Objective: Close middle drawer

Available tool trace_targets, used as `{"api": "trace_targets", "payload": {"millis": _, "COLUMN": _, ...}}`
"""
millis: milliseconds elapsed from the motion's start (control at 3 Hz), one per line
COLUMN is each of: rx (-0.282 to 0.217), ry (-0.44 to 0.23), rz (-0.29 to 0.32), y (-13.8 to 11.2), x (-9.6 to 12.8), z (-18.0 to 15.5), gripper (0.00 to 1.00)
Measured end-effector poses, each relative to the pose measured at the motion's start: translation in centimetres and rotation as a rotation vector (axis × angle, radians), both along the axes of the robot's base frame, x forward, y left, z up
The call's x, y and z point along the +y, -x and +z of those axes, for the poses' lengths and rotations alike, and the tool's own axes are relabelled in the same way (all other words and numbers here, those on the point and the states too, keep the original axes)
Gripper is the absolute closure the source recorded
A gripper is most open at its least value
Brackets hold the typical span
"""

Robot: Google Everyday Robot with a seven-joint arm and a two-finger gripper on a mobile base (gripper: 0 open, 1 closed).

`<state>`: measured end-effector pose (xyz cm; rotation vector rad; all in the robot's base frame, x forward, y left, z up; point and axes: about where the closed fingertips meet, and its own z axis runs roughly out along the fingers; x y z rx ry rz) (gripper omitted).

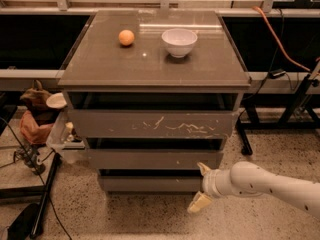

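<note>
The middle drawer (155,159) is the wide grey-brown front with only tiny pale specks, below the scratched top drawer front (152,124). A dark gap shows above it, and it stands out a little further than the lowest drawer front (150,183). My gripper (201,186) is low at the cabinet's front right, level with the lowest drawer and just below the middle drawer's right end. Its two pale fingers (199,203) are spread apart and hold nothing. I cannot tell whether the upper finger touches the drawer.
An orange ball (126,37) and a white bowl (179,42) sit on the cabinet top (100,66). Clutter, cables and a white bin (62,136) stand at the left. Table legs (247,134) and an orange cable (280,44) are at the right. The floor is speckled.
</note>
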<state>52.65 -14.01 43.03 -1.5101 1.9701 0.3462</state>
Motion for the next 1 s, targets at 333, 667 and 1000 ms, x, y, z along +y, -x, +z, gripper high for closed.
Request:
{"api": "trace_targets", "payload": {"millis": 333, "rx": -0.025, "ry": 0.055, "rz": -0.178, "y": 3.1, "x": -7.5, "z": 2.7, "gripper": 0.00}}
{"api": "trace_targets", "payload": {"millis": 667, "rx": -0.054, "ry": 0.109, "rz": -0.339, "y": 5.8, "x": -14.8, "z": 6.5, "gripper": 0.00}}
{"api": "trace_targets", "payload": {"millis": 1000, "rx": -0.057, "ry": 0.143, "rz": -0.474, "y": 7.0, "x": -20.7, "z": 10.5, "gripper": 0.00}}
